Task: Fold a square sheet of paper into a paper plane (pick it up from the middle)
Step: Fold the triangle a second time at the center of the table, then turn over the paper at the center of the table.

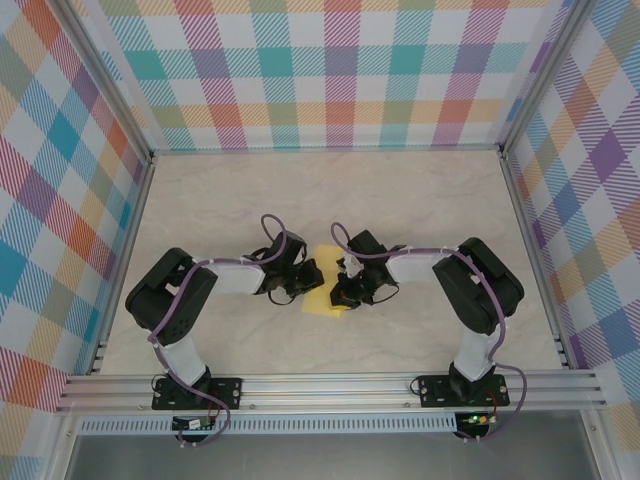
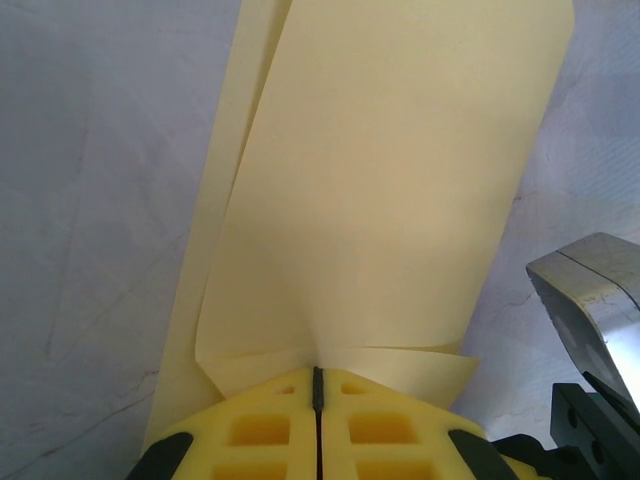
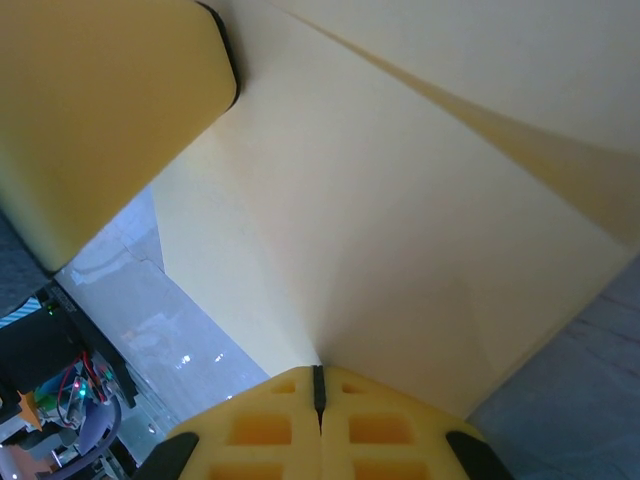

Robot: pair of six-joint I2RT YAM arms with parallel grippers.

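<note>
Both arms are on the thin bright-yellow square sheet of paper (image 2: 400, 200), at mid-table (image 1: 400, 190) between the two wrists. Overhead, yellow shows both beyond and nearer than the grippers.

Left gripper (image 2: 318, 392): fingers pressed together, pinching the sheet's near edge. From its wrist cam the sheet is doubled over. Two layers are visible, with the under layer peeking out along the left side. The long axis runs straight ahead from the fingertips, and a small flap curls up just at the pinch.

Right gripper (image 3: 318, 385): also clamped on the paper, at an edge. The sheet fans out ahead of it, with one crease running diagonally across the upper right. The yellow foam block (image 3: 100, 120) at top left of that view is probably a left finger, so the two pinch points are close and opposed.

A silver metal bracket (image 2: 590, 290) sits at the right of the left wrist view, near the paper but not touching it. It's likely right-arm hardware.

Key relation: neither arm is nearer, since both already hold the sheet from opposite sides. The paper's length runs roughly near–far, across the line joining the two grippers. My read is that the next fold turns on that axis. One pinch has to anchor while the other swings its layer over along the length.

I can't tell for sure whether the sheet is fully off the table. The right wrist view suggests a gap under it.

There's no dart shape yet, so this looks like an early fold stage.
</note>
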